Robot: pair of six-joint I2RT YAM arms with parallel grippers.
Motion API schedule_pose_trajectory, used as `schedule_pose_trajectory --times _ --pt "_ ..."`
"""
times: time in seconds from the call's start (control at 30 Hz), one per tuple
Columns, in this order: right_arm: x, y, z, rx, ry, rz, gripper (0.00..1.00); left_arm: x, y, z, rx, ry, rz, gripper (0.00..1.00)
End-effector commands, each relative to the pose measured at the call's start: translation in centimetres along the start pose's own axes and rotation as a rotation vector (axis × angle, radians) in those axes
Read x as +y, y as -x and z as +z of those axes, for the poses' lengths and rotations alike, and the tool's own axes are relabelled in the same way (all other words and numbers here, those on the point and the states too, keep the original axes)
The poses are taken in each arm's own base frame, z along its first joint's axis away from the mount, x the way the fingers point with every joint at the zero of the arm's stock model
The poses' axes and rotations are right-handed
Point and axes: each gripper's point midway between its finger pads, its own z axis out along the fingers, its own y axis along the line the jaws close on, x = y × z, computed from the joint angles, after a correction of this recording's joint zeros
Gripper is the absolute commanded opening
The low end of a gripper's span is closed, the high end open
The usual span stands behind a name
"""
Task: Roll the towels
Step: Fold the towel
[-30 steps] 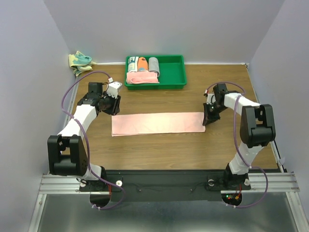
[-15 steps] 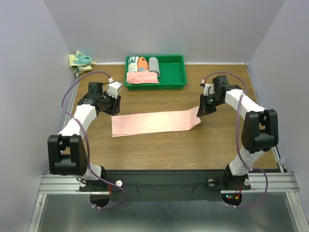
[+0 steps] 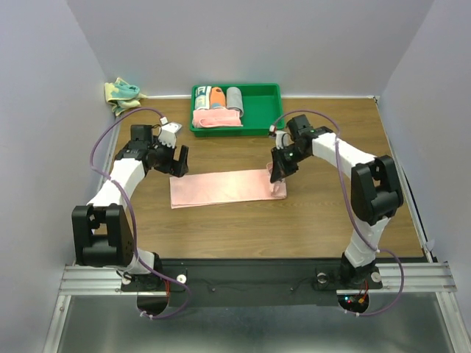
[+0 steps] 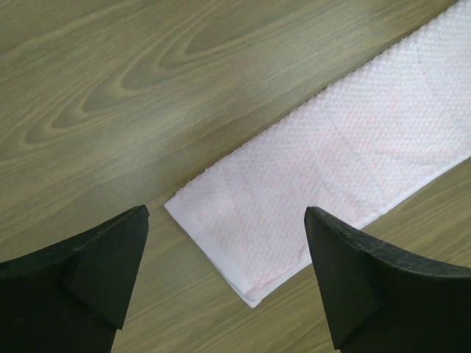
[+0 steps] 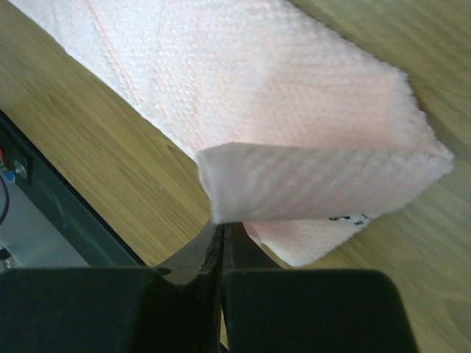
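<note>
The pale peach-pink towel (image 3: 221,189) lies flat along the middle of the table, with its right end lifted and folded back to the left. My right gripper (image 3: 278,175) is shut on that lifted end. In the right wrist view the pinched edge sits at the closed jaws (image 5: 223,229) and the towel (image 5: 243,88) curls over, with a small dark mark (image 5: 346,218) underneath. My left gripper (image 3: 176,162) stands open just above the towel's left end. Its fingers (image 4: 96,272) straddle the towel's corner (image 4: 250,250) without touching it. The teal towel (image 3: 121,94) with yellow edges lies bunched in the back left corner.
A green tray (image 3: 263,110) stands at the back centre, holding several rolled cloths and a folded pink one in its left half. Grey walls close in the table on the left, back and right. The black arm mount runs along the near edge.
My right gripper has carried the towel's right end up and leftward, folding it over the towel. My left gripper has opened wide and shifted slightly.
</note>
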Motion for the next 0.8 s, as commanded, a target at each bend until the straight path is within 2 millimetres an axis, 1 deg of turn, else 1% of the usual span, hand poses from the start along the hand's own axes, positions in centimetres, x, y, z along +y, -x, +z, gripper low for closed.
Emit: schedule_pose_trajectory --times 0.0,0.07,0.13,0.23,0.33,0.5,0.53,0.77 --pt "2.3 1.8 1.2 -0.028 0.043 -0.028 0.01 0.6 3.2 -1.9 -0.125 0.005 -0.018 0.99" --pt "3.0 2.1 1.9 -0.026 0.046 -0.04 0.01 0.8 3.5 -2.3 -0.151 0.015 -0.018 0.99" --pt "3.0 2.3 2.6 -0.021 0.045 -0.041 0.01 0.7 3.9 -2.7 -0.168 0.02 -0.026 0.99" --pt "3.1 2.4 3.7 -0.004 0.054 -0.027 0.01 0.7 3.9 -2.6 -0.168 0.017 -0.041 0.99" --pt "3.2 2.6 4.5 0.007 0.061 -0.021 0.01 1.0 3.4 -2.2 -0.144 0.024 -0.059 0.99" --pt "3.8 3.0 5.3 0.015 0.084 -0.018 0.01 1.2 2.7 -1.8 -0.116 0.029 -0.07 0.99" --pt "3.9 3.0 5.4 0.016 0.089 -0.019 0.01 1.2 2.8 -1.8 -0.119 0.027 -0.066 0.99" --pt "4.7 2.6 5.6 0.032 0.115 -0.017 0.01 1.5 2.4 -1.5 -0.108 0.034 -0.07 0.99"
